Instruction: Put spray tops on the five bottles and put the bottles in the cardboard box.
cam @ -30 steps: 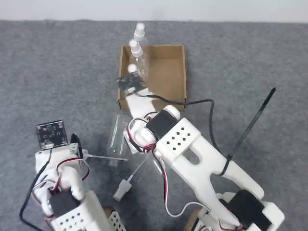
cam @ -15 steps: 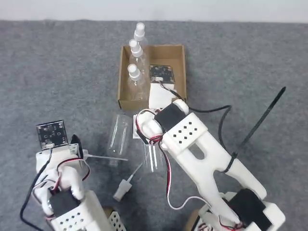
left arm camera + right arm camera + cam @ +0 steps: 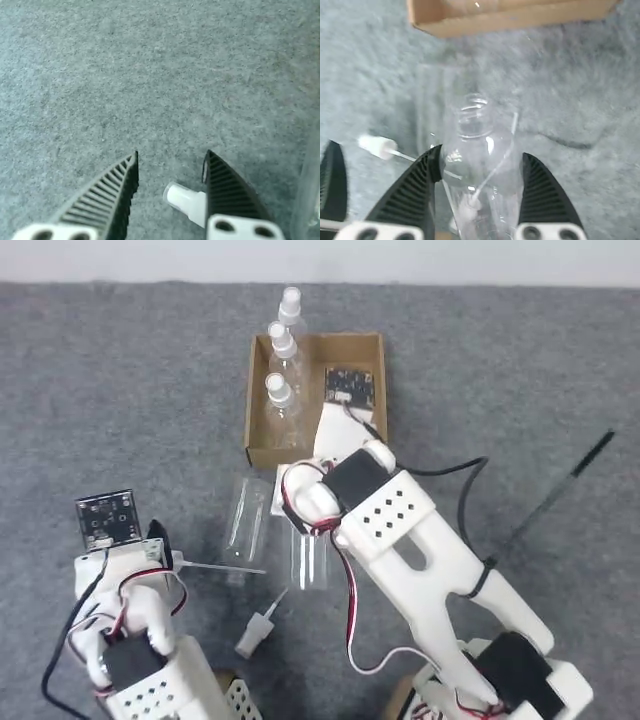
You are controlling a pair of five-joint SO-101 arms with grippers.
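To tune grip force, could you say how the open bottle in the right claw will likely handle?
Clear and seemingly empty, the bottle is probably light and crushable. Its smooth round wall may slip in the right claw.
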